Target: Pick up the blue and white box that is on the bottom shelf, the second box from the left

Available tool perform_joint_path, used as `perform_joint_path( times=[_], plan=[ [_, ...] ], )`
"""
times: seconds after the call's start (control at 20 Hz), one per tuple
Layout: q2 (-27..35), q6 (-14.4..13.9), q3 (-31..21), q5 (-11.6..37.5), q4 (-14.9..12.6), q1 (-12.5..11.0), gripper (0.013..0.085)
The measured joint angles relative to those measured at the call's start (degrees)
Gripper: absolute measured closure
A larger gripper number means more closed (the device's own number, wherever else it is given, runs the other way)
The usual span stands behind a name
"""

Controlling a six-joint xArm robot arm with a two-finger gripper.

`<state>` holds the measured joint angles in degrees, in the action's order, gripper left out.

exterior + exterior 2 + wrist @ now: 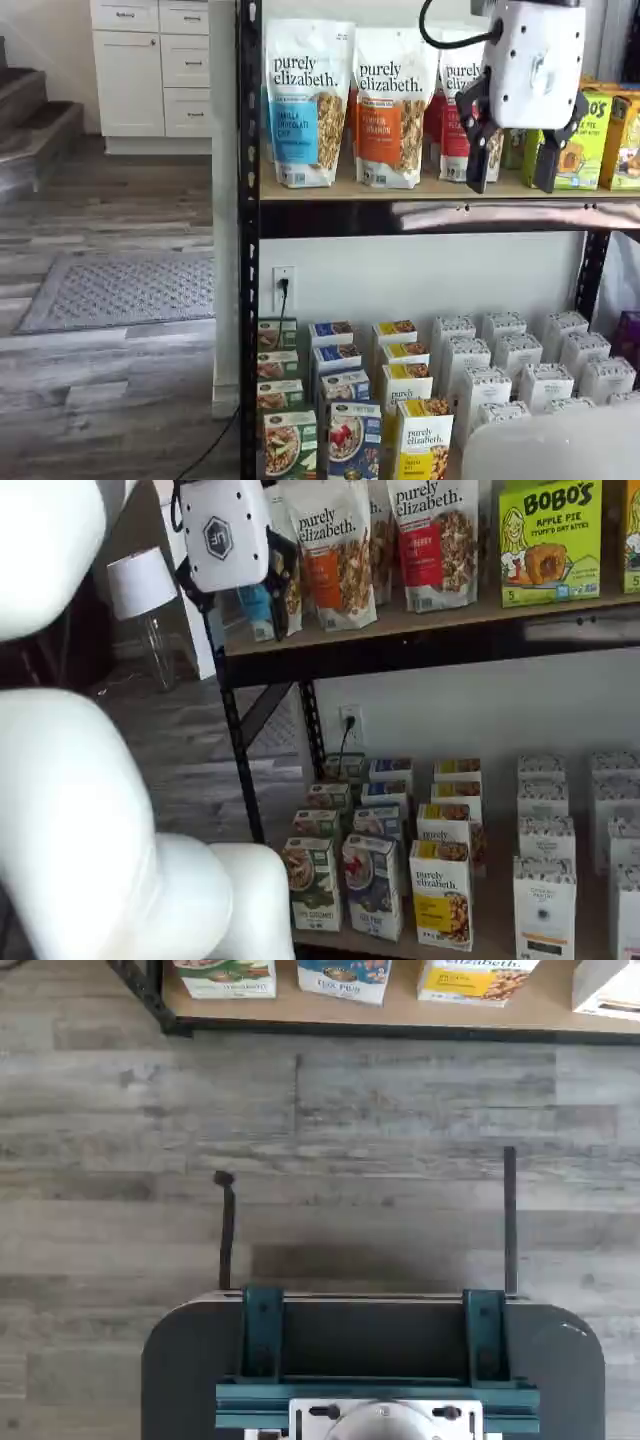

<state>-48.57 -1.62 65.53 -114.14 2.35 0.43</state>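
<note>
The end effector is hanging open and empty up by the bags, while the blue and white box is standing tall far below it, at the front edge of the bottom shelf, near its left corner.

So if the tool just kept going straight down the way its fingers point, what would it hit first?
Probably the upper shelf board, or else its front edge. The tool hangs fingers-down level with the granola bags; depth is unclear, so it could pass in front toward the white boxes.
</note>
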Motion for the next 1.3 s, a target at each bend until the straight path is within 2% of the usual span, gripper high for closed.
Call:
perform_joint_path(
  times=[0.1,0.5,1.05,1.3],
  plan=[
    [-1.2,-0.8,-1.0,2.0,-1.8,1.6,0.013],
    [-2.2,-0.7,-2.4,3.5,-2.4,1.6,0.013],
    [-0.8,-1.7,-8.0,10.5,-2.0,2.4,0.013],
    [0.0,-1.1,-12.8,15.8,-0.4,1.5,0.013]
  ],
)
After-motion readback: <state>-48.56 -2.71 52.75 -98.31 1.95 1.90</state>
